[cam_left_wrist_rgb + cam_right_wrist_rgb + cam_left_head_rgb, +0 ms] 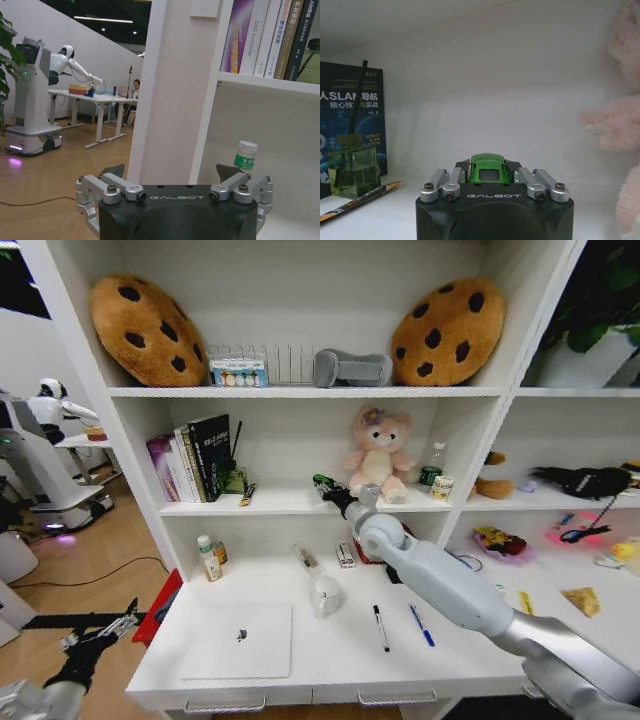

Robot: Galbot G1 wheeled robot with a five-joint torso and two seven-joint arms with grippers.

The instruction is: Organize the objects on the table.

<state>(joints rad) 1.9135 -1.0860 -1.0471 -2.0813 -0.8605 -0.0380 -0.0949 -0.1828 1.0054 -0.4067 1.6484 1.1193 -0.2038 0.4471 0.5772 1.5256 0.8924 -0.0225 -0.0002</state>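
On the top shelf we see two cookie-shaped cushions [148,328] [447,332] leaning at either end, with a wire rack [262,364] and a grey dumbbell-like item [352,368] between them. One shelf down, a row of books [192,457] stands near a reed diffuser [356,171] with a pencil [357,201] lying beside it, and a pink plush toy [378,453] sits upright to the right. We also see a small white-capped bottle [208,557] standing below.
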